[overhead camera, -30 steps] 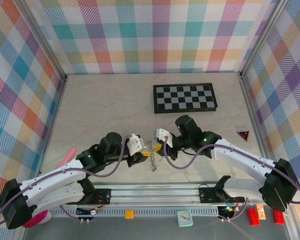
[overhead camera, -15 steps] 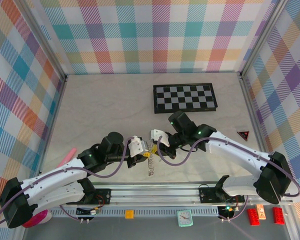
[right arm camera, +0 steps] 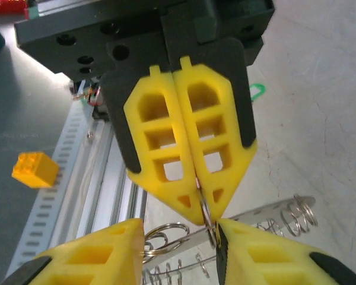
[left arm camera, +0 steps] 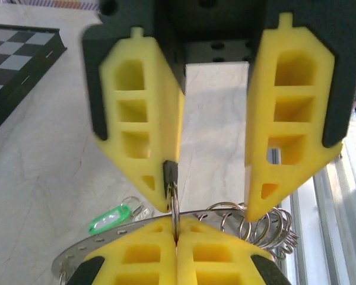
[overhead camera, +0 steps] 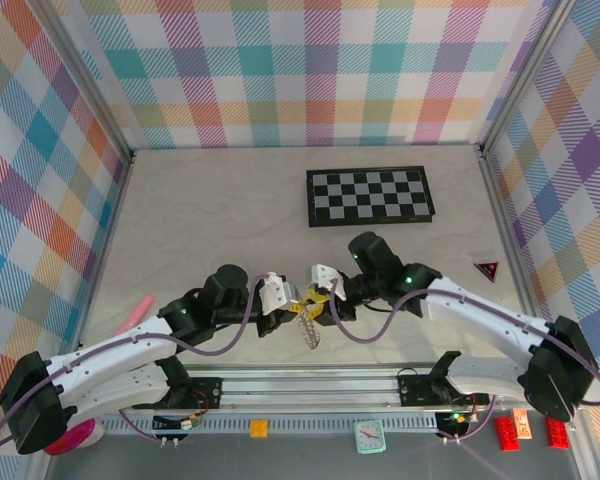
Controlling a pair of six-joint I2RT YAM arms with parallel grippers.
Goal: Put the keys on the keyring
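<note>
Left gripper: clamped on keyring;
Right gripper: jaws apart;
Keyring: we judge it light, stiff, seemingly slippery; pinch the rim.

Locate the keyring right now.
In the top view the keyring hangs near the table's front centre, pinched by the left gripper, with the right gripper just beside it.

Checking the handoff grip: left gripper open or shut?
Shut. The left gripper has its fingers pressed together, pinching a small wire loop on the keyring.
</note>
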